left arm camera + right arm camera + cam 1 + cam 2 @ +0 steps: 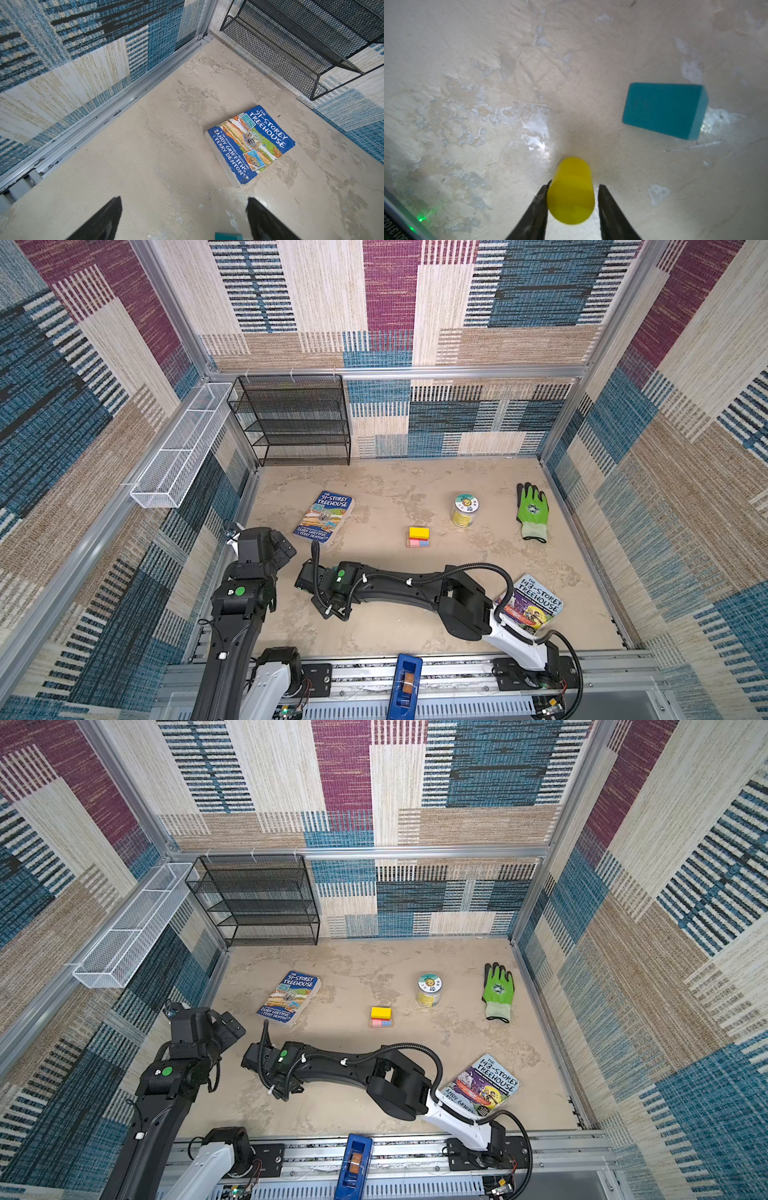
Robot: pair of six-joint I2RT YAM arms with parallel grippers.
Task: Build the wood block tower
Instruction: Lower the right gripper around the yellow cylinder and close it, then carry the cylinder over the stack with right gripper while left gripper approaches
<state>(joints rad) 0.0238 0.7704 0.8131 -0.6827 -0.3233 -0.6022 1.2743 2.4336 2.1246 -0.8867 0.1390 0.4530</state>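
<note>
The tower (pixel 418 537) (pixel 381 1017) is a small stack at mid-table, with a yellow block (pixel 419 532) on top and pink and light blue below. My right gripper (pixel 573 185) has reached across to the left front, and its jaws are part open around an upright yellow cylinder (pixel 571 193). Beside it on the table lies a teal piece (pixel 662 110), whose edge also shows in the left wrist view (pixel 228 236). My left gripper (pixel 184 199) (pixel 286 547) hangs wide open above bare table, holding nothing. In both top views the right wrist hides the cylinder.
A blue paperback (pixel 324 517) (pixel 251 143) lies left of the tower; a second book (pixel 534 603) sits under the right arm. A yellow jar (pixel 464 510) and a green glove (pixel 532 510) are at the right. A black mesh rack (pixel 295 423) and a white wire basket (pixel 183 448) stand at the back left.
</note>
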